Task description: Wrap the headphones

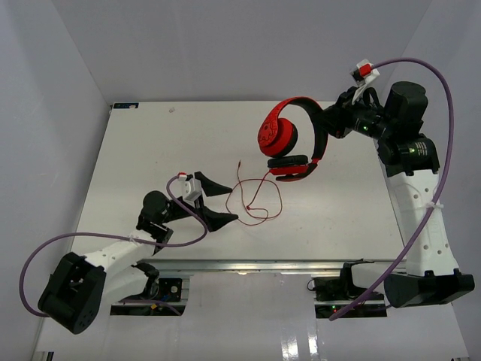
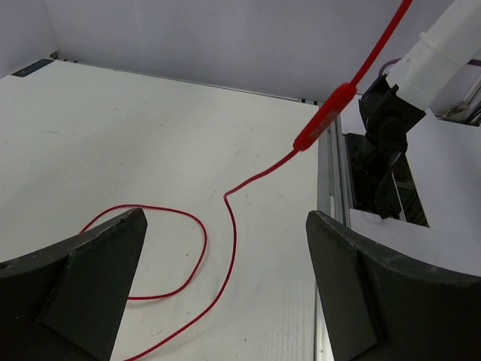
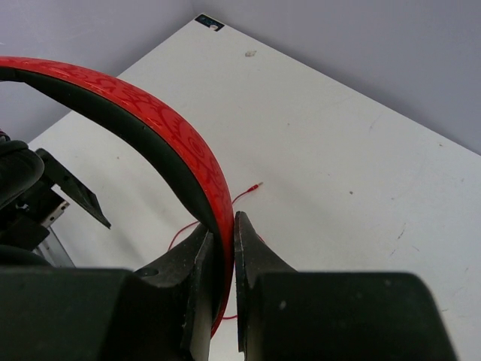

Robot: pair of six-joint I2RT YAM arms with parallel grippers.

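My R fingers (image 3: 242, 241) clamp the headphones (image 1: 282, 139) by the band, above the table (image 1: 150, 150). My L fingers (image 1: 225, 218) spread wide, well above the table, near the cable (image 2: 234, 241) loops.

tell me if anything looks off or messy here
Nothing damaged, but the headphones are held up by the headband in the right gripper, while their cable sprawls in loose loops on the table, unwrapped. The left gripper is open beside it, empty.

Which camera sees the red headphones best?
The top camera: it shows the whole headphones. The right wrist camera sees only a piece of headband pinched in the right gripper; the left wrist camera sees only the thin red cable.
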